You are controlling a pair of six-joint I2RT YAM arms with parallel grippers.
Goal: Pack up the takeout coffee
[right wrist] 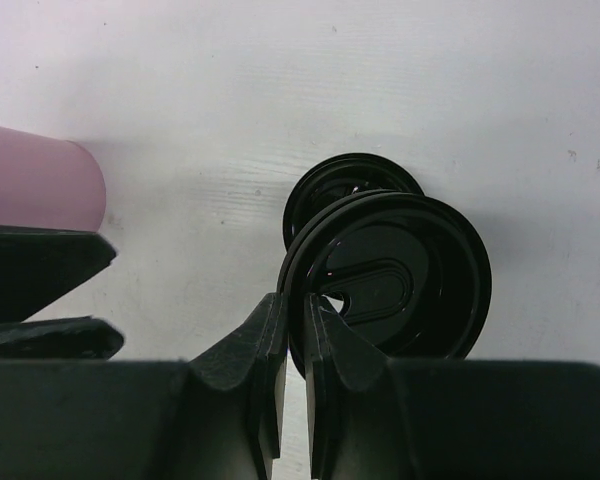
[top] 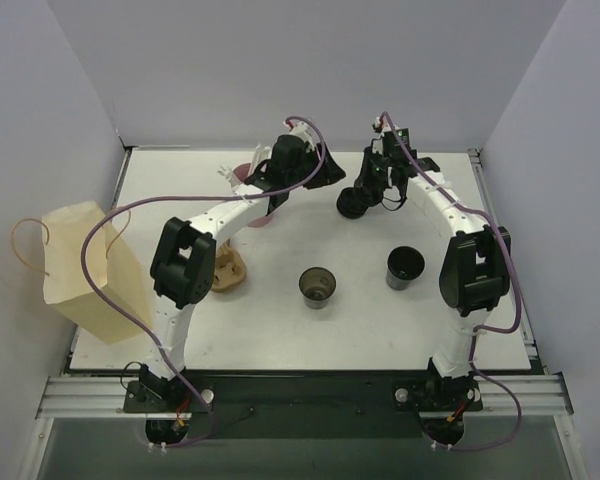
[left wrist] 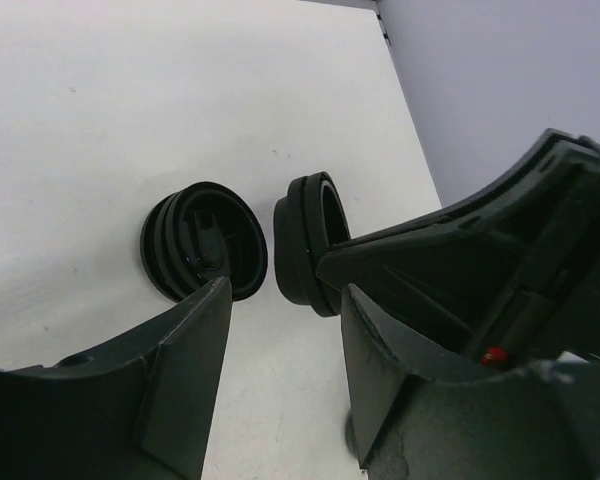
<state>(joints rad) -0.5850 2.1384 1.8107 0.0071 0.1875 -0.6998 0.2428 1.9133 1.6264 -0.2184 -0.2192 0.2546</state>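
Note:
My right gripper [right wrist: 295, 300] is shut on the rim of a black coffee lid [right wrist: 400, 275] and holds it on edge well above the table. A second black lid [right wrist: 345, 178] lies behind it. In the left wrist view the lying lid [left wrist: 202, 252] and the held lid [left wrist: 305, 245] sit side by side. My left gripper [left wrist: 285, 300] stands open just short of them with nothing between its fingers. Two dark cups [top: 318, 287] [top: 405, 267] stand upright mid-table. A pink cup [right wrist: 35, 175] is beside the left gripper [top: 325, 172].
A brown paper bag [top: 85, 270] with handles stands at the table's left edge. A cardboard cup carrier [top: 228, 270] lies beside the left arm. White walls close in the back and both sides of the table.

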